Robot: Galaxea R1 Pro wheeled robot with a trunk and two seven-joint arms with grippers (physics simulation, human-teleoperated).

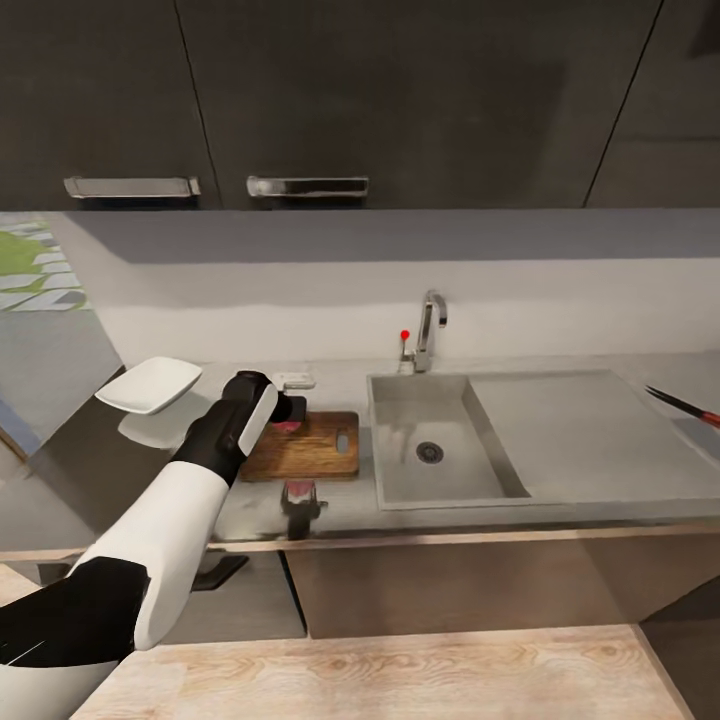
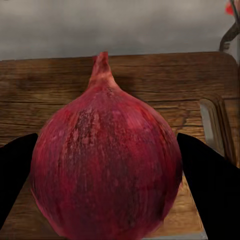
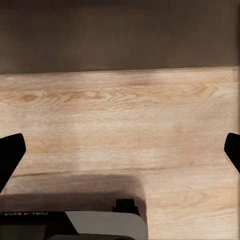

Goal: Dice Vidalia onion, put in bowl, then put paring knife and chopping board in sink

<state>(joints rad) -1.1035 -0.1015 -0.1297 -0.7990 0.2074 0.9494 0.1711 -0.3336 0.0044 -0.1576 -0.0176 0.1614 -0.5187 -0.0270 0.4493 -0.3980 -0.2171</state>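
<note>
The Vidalia onion (image 2: pixel 105 165), a pinkish-red bulb with its tip pointing away, sits between my left gripper's (image 2: pixel 107 167) two black fingers (image 2: pixel 210 180), which close on its sides. In the head view my left gripper (image 1: pixel 287 418) holds it just over the left end of the brown chopping board (image 1: pixel 320 450), whose slot handle points toward the sink (image 1: pixel 400 485). The white bowl (image 1: pixel 150 385) stands on the countertop (image 1: pixel 640 480) left of the board. The red-handled paring knife (image 1: pixel 685 405) lies at the far right, beyond the drainboard. My right gripper (image 3: pixel 121 152) is open over wooden floor.
The chrome faucet (image 1: pixel 430 335) with a red dot rises behind the basin. A small white object (image 1: pixel 293 380) lies behind the board by the wall. Dark upper cabinets (image 1: pixel 300 100) hang overhead. The countertop's front edge runs above grey-brown cabinet fronts (image 1: pixel 450 585).
</note>
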